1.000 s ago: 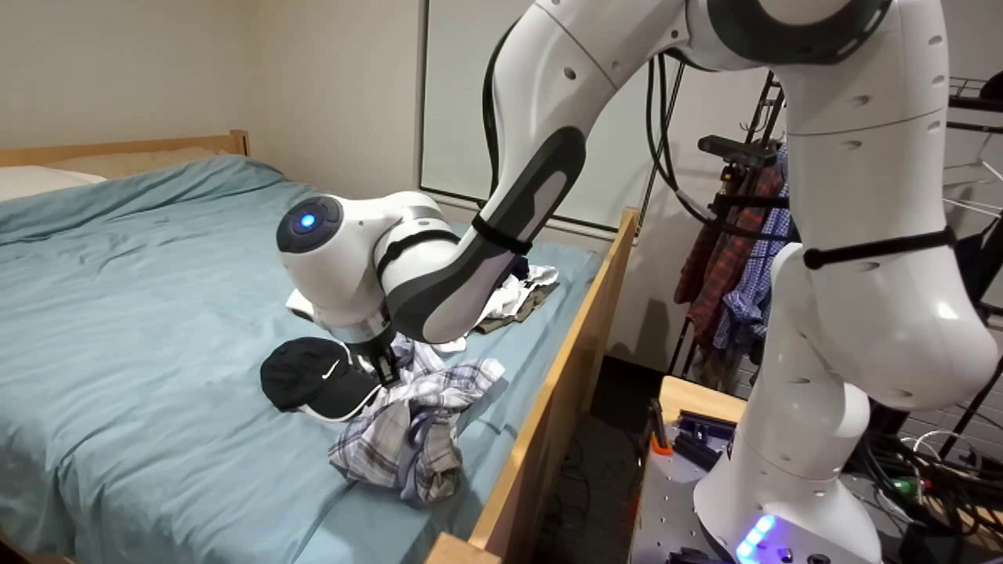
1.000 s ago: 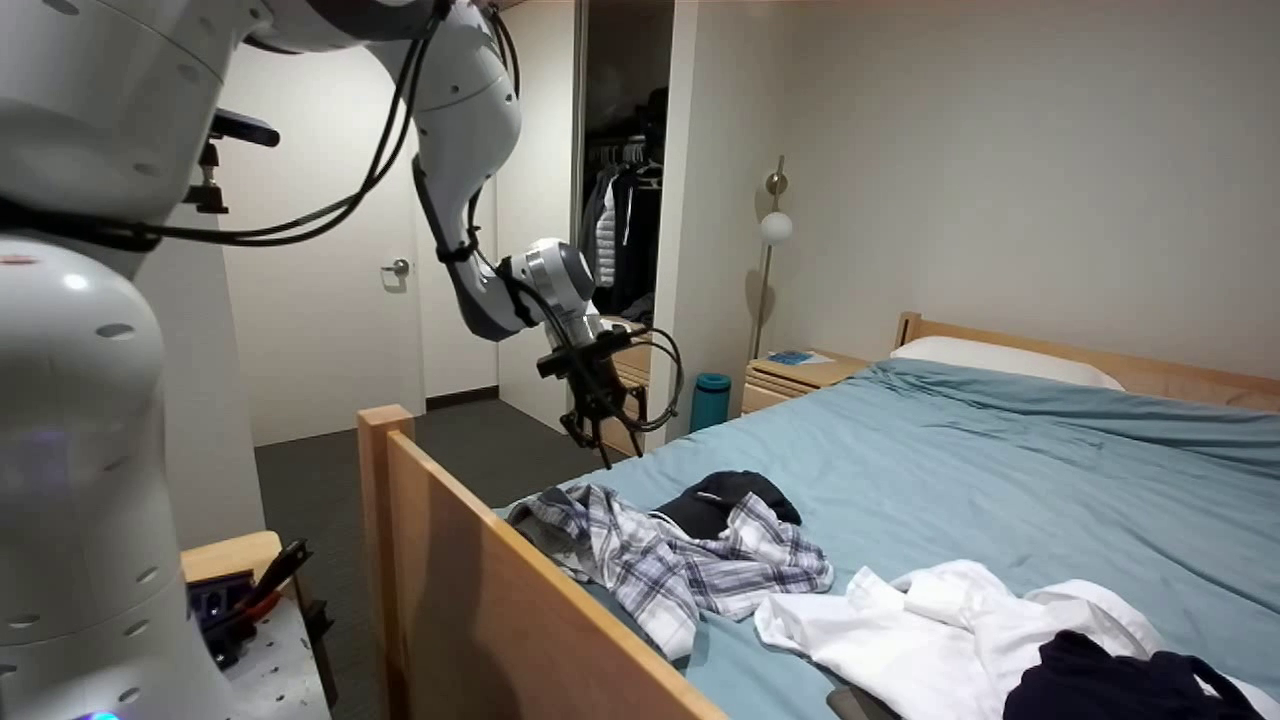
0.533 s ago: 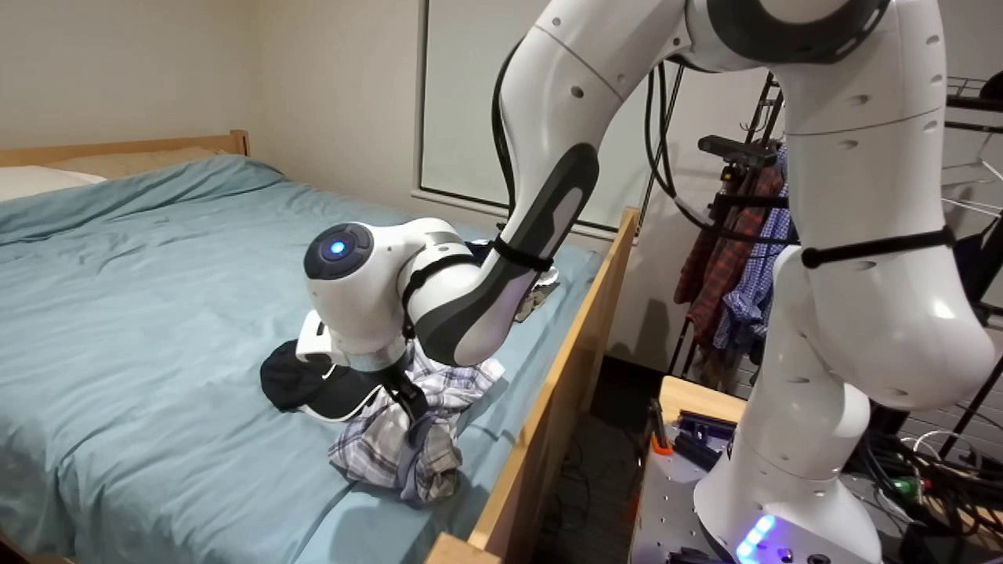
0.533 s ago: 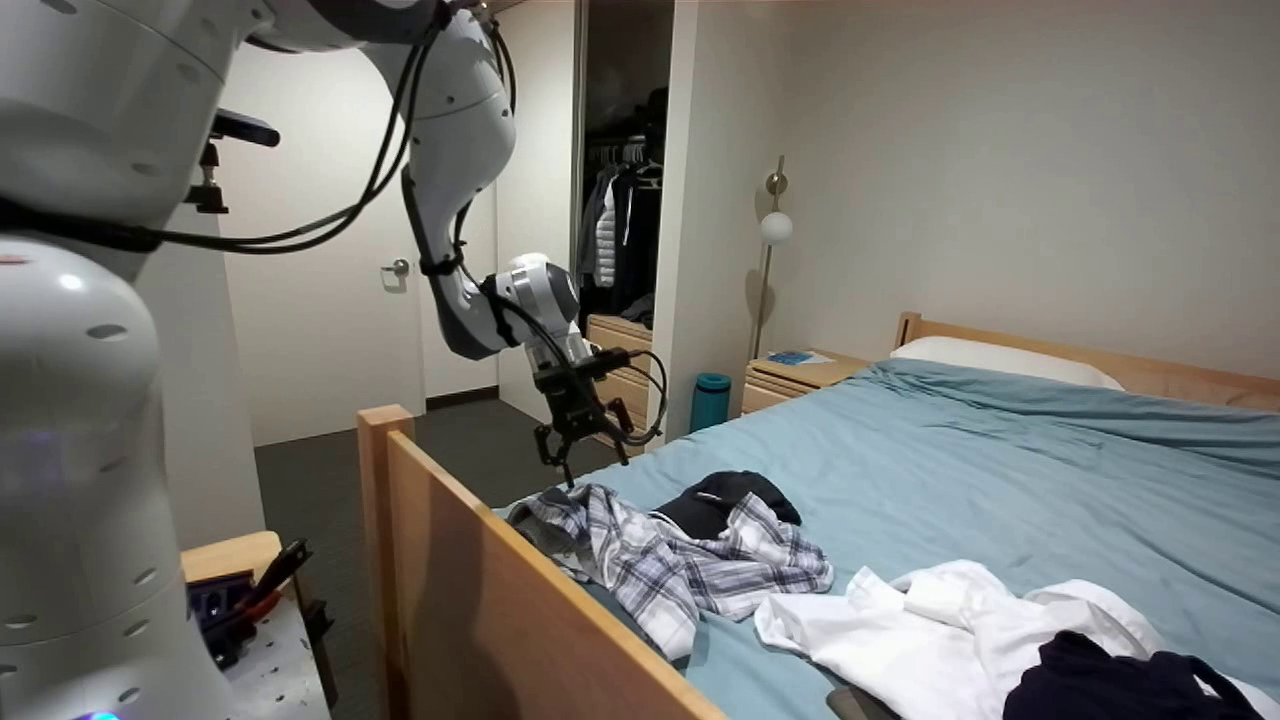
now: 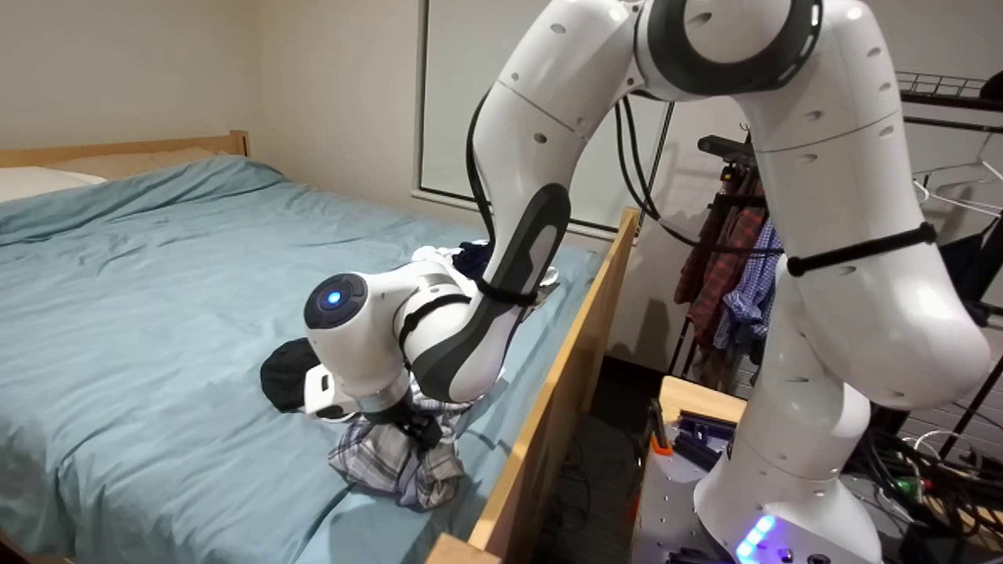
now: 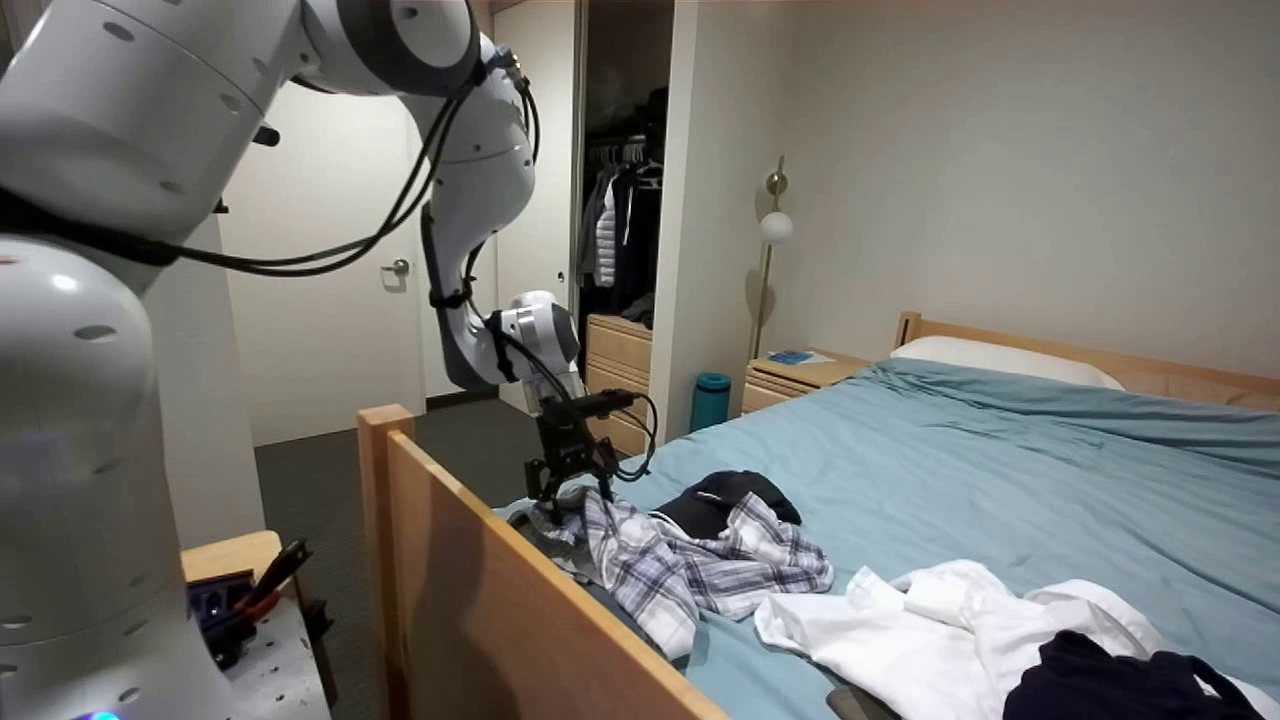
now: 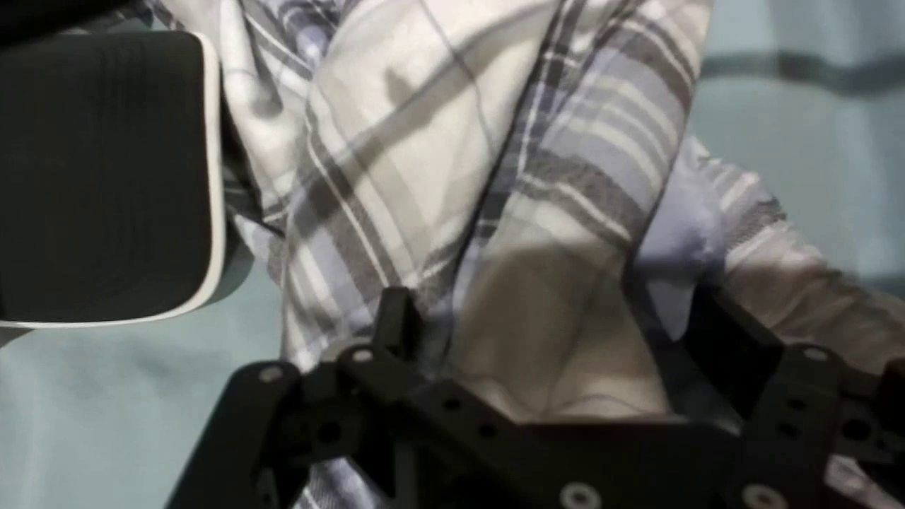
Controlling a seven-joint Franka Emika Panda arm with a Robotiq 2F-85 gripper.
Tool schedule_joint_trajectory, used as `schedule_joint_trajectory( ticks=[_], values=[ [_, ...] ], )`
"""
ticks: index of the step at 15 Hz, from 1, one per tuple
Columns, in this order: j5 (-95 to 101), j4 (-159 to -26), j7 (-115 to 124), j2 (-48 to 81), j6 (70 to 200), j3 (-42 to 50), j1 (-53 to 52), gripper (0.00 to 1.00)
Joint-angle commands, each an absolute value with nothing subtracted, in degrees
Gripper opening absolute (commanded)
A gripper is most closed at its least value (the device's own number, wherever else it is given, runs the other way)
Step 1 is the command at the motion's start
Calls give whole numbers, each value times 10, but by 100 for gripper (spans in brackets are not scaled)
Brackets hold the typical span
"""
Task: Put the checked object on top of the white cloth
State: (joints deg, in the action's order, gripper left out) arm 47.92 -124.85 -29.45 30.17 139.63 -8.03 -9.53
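Wrist view: we see the gripper (image 7: 551, 312) spread wide, its fingers (image 7: 397, 325) to either side of a fold of the plaid shirt (image 7: 396, 184), with nothing pinched yet. The change is one of height: a moment ago, in both exterior views, the gripper hangs above the shirt, and now its fingers are down at the fabric, at the end farther from the white garment (image 6: 930, 635). For the task, we take this as the start of the grasp. The shirt lies crumpled on the bed (image 6: 1000, 470), just beside the white garment rather than on it; a navy garment (image 6: 1120, 685) overlaps that white one. Next, we judge, the fingers need to close firmly on the fold, then lift and carry it across. The black cap (image 6: 722, 503) sits right against the shirt, and we cannot tell whether fabric runs beneath it, so a lift could drag it along.
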Motion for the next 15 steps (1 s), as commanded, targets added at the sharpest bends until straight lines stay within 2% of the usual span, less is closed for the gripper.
schedule_joint_trajectory(
  ticks=[1, 2, 8, 9, 11, 15],
  values=[
    [479, -1204, -295, 350, 1387, -84, -96, 75],
    [481, -1197, -292, 358, 1390, -83, -96, 73],
    [491, -1173, -183, 371, 1377, -59, -124, 34],
    [462, -1197, -194, 320, 1365, -64, -101, 27],
    [449, -1204, -163, 302, 1354, -59, -98, 14],
    [425, -1206, -142, 264, 1325, -46, -83, 5]
  ],
)
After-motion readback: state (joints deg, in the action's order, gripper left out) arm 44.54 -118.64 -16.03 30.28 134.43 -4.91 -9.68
